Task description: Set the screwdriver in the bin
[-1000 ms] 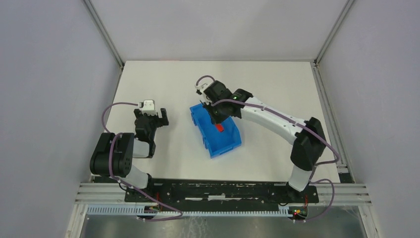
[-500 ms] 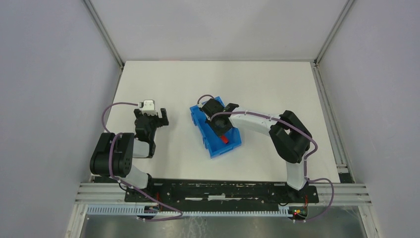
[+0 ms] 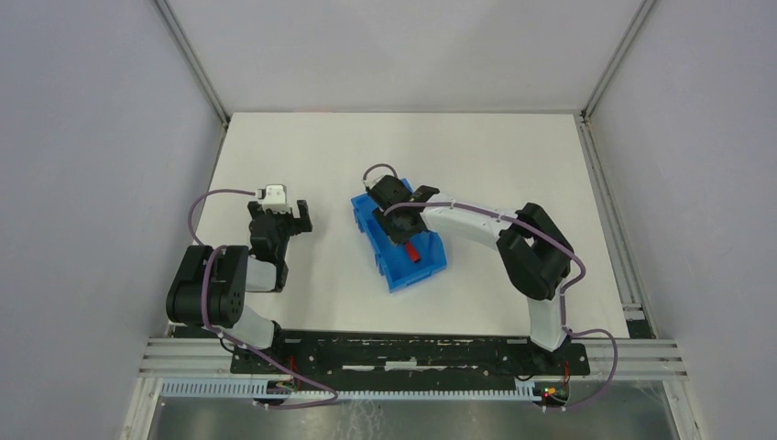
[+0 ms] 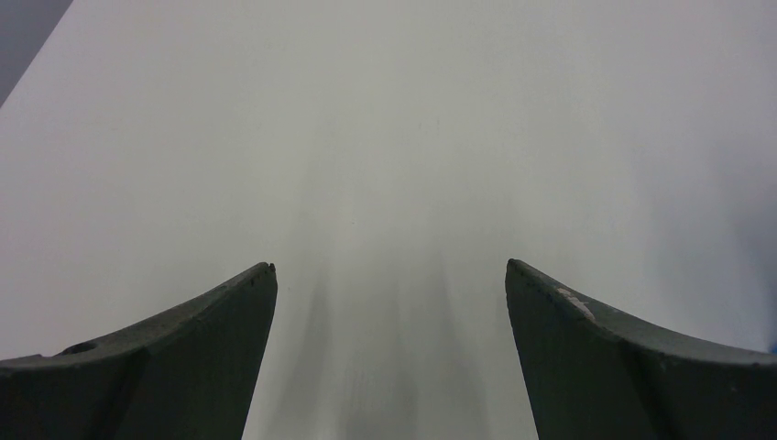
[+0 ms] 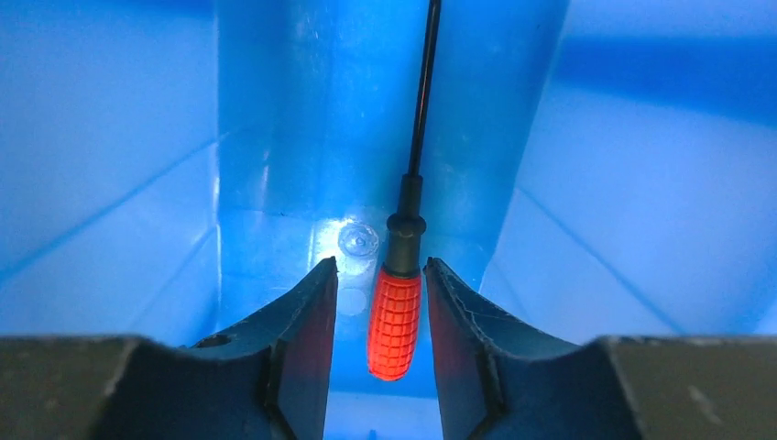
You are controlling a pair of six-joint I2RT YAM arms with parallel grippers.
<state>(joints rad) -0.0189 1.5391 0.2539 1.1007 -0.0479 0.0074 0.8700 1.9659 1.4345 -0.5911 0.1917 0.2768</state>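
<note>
The blue bin (image 3: 404, 275) stands at the table's middle. The screwdriver, with a red handle (image 3: 412, 249) and a thin black shaft, lies inside it. In the right wrist view the screwdriver (image 5: 395, 321) rests on the bin floor (image 5: 275, 238), shaft pointing away. My right gripper (image 3: 404, 236) reaches down into the bin. In its own view, the right gripper (image 5: 379, 266) has its jaws slightly apart on either side of the handle, with a gap on the left side. My left gripper (image 3: 295, 216) is open and empty over bare table on the left; it also shows in the left wrist view (image 4: 389, 266).
The bin walls (image 5: 632, 183) close in on both sides of the right gripper. The white table (image 3: 495, 156) is framed by grey walls and metal posts. The arm bases sit on a rail (image 3: 403, 353) at the near edge.
My right gripper has lowered into the bin with the screwdriver. The red handle has moved toward the near end. The left arm has not moved.
</note>
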